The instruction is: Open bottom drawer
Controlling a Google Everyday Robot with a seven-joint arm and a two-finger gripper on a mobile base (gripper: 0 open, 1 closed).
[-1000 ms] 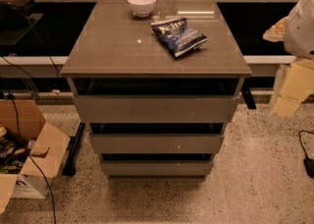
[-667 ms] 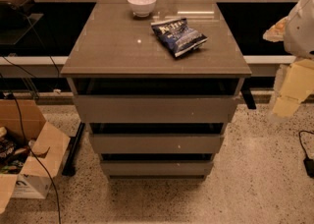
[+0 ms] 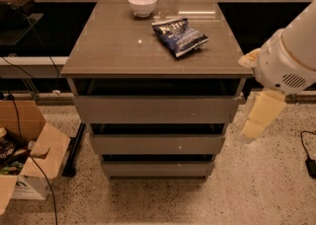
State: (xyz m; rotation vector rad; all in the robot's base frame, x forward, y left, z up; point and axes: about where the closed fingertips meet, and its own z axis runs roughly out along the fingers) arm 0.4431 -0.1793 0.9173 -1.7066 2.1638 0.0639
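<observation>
The bottom drawer (image 3: 158,168) is the lowest and slimmest grey-brown front of the cabinet, near the floor, and it sits closed in line with the fronts above. The middle drawer front (image 3: 158,144) and the tall top drawer front (image 3: 157,109) are above it. My gripper (image 3: 260,116), pale yellow under a white arm housing (image 3: 289,56), hangs at the cabinet's right side, level with the top and middle drawers. It is apart from the bottom drawer, above and to its right, and holds nothing that shows.
On the cabinet top (image 3: 118,46) lie a blue chip bag (image 3: 179,36) and a white bowl (image 3: 142,4). An open cardboard box (image 3: 24,150) and cables (image 3: 34,169) lie on the floor at left. A black cable (image 3: 308,157) is at the right.
My arm and gripper have moved down and to the left, closer to the cabinet's right side. The drawers, bag and bowl have not moved.
</observation>
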